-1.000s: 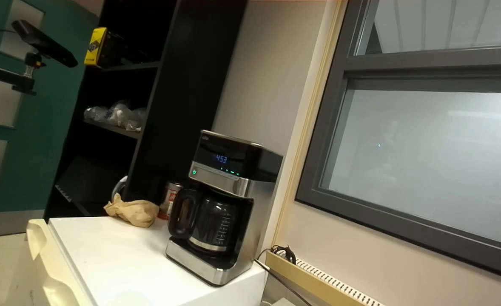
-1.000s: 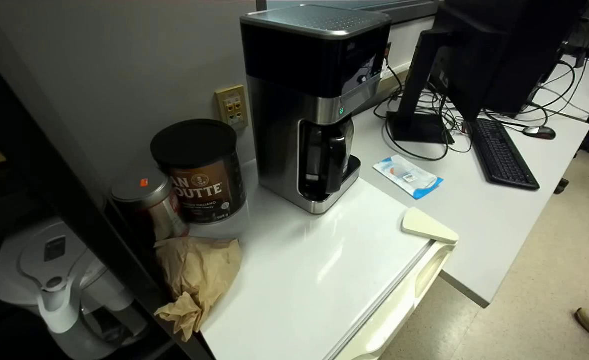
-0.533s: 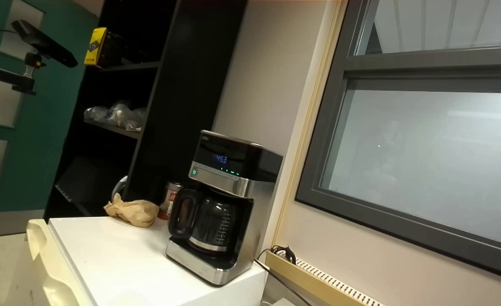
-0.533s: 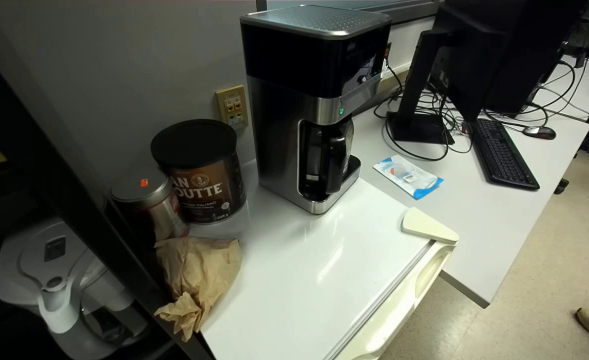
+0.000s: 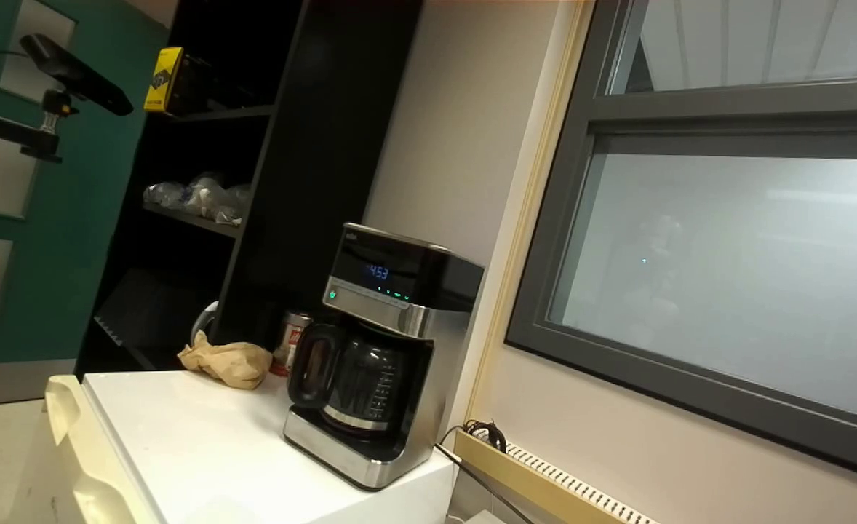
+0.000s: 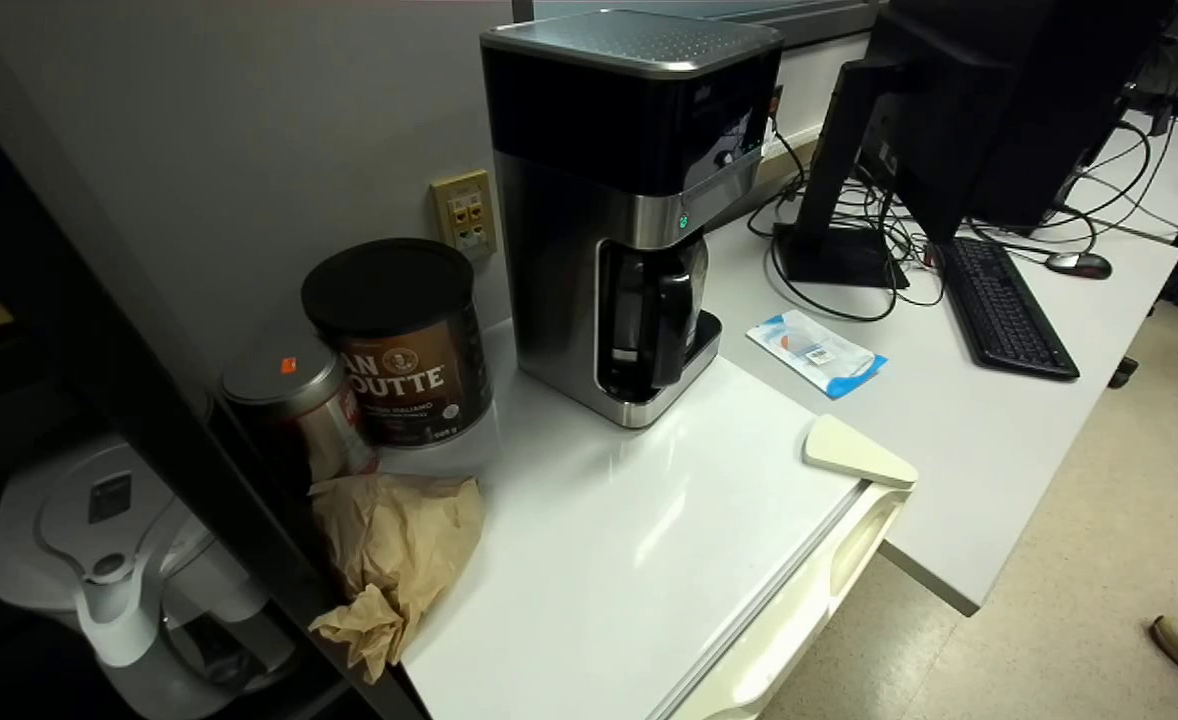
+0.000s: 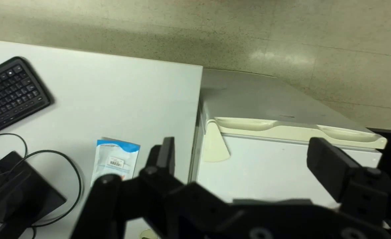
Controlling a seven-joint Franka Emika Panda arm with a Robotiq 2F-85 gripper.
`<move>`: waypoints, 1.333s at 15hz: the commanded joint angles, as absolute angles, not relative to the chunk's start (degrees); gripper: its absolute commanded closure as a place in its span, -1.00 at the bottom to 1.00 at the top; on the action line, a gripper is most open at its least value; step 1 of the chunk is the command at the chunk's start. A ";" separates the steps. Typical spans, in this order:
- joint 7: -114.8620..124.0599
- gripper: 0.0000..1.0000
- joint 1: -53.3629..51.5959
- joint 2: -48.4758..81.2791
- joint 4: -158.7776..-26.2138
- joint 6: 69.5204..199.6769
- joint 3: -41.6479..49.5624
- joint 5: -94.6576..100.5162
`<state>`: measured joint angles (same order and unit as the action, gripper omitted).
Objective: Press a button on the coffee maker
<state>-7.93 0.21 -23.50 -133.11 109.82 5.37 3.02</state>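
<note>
The black-and-silver coffee maker (image 5: 381,304) stands upright on a white cabinet top and shows in both exterior views (image 6: 564,260). Its display reads 4:53 in blue, with small green lights below it. A green-lit button (image 5: 332,295) sits at one end of the silver strip and also shows in an exterior view (image 6: 684,221). The glass carafe (image 5: 363,382) with its black handle is inside the machine. My gripper (image 7: 242,149) is open and empty in the wrist view, above the cabinet top. The gripper is outside both exterior views, and the coffee maker is mostly hidden behind it in the wrist view.
The white cabinet top (image 6: 629,560) holds a crumpled paper bag (image 6: 399,550), a dark coffee tin (image 6: 399,350) and a metal can (image 6: 294,400). A black shelf frame (image 6: 149,390) stands beside it. An adjoining desk bears a packet (image 6: 817,352), keyboard (image 6: 1004,305), monitor and cables.
A small light spot reflected in the window shifts slightly down and left. The coffee maker and the objects around it have not moved.
</note>
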 commanded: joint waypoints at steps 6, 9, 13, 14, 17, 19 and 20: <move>-7.69 -0.50 1.64 -8.79 -130.30 128.24 2.57 17.14; -7.57 -0.20 1.83 -4.34 -129.69 137.55 2.66 20.32; -6.72 0.43 2.13 2.31 -127.81 149.59 2.86 24.61; -6.35 0.57 2.07 4.04 -127.02 151.79 2.93 25.87; -4.92 0.97 1.57 8.36 -124.89 157.71 3.55 29.20; -4.25 1.00 1.07 11.20 -123.24 161.40 4.02 30.24; -3.85 1.00 0.75 12.65 -122.37 163.42 4.29 30.55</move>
